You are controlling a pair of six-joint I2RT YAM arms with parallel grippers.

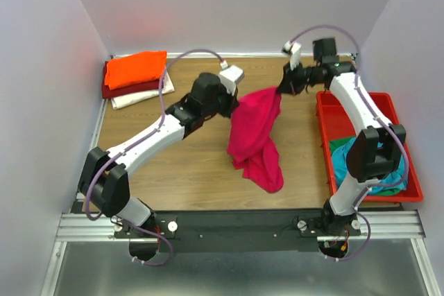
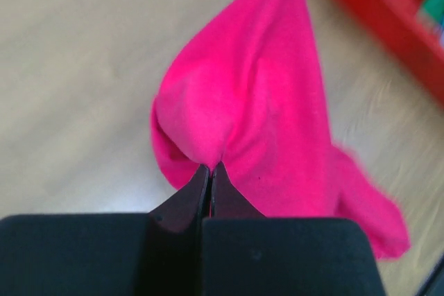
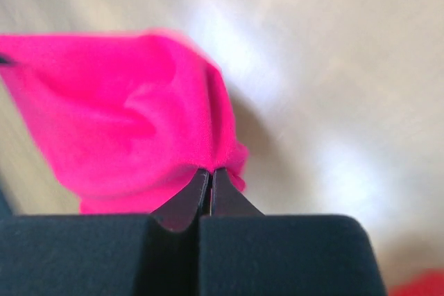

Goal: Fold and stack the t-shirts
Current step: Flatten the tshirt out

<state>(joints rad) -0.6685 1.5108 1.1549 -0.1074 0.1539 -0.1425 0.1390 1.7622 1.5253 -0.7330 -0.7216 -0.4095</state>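
A bright pink-red t-shirt (image 1: 257, 133) hangs bunched above the middle of the wooden table, its lower end resting on the wood. My left gripper (image 1: 234, 102) is shut on its left upper corner, and the cloth fills the middle of the left wrist view (image 2: 257, 102). My right gripper (image 1: 283, 89) is shut on its right upper corner, seen in the right wrist view (image 3: 139, 116). Folded orange (image 1: 135, 67), dark red (image 1: 111, 91) and cream (image 1: 139, 96) shirts lie stacked at the far left corner. Teal (image 1: 343, 164) and green (image 1: 340, 145) shirts lie crumpled in the red tray.
The red plastic tray (image 1: 347, 112) sits along the table's right side under my right arm. White walls close in the left, back and right sides. The black arm-base rail (image 1: 236, 227) runs along the near edge.
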